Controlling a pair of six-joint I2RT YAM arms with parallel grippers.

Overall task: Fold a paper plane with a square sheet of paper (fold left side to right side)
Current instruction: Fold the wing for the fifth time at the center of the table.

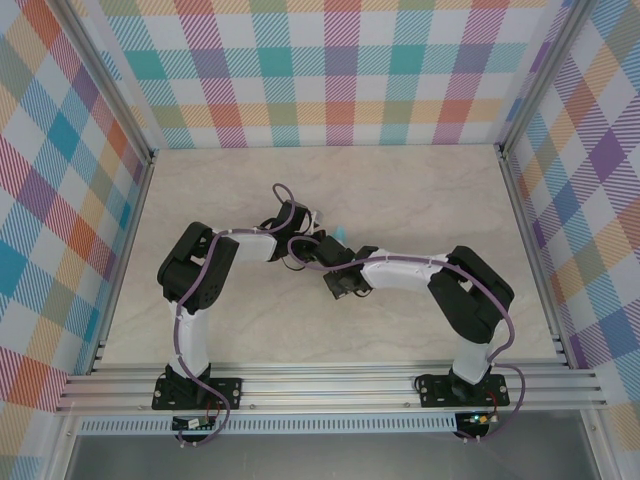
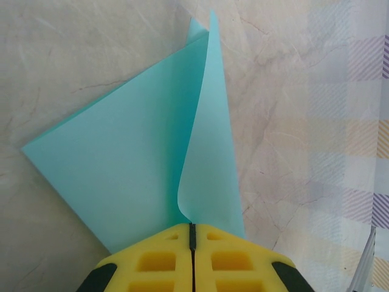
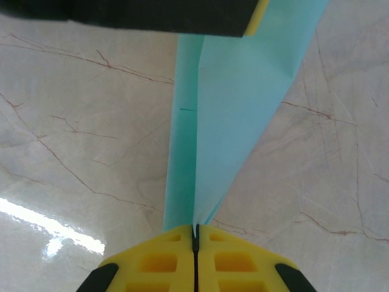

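Observation:
The turquoise square sheet of paper lies partly folded on the marble tabletop, with one triangular flap standing up along a crease. My left gripper is shut on the lower edge of that raised flap. In the right wrist view the paper tapers to a narrow point, and my right gripper is shut on that tip. From above, only a small corner of the paper shows between the left gripper and the right gripper, which meet mid-table.
Both arms bend inward over the table's middle, and the left gripper's dark body hangs close above the paper in the right wrist view. Aluminium rails border the near edge. Plaid walls enclose the table.

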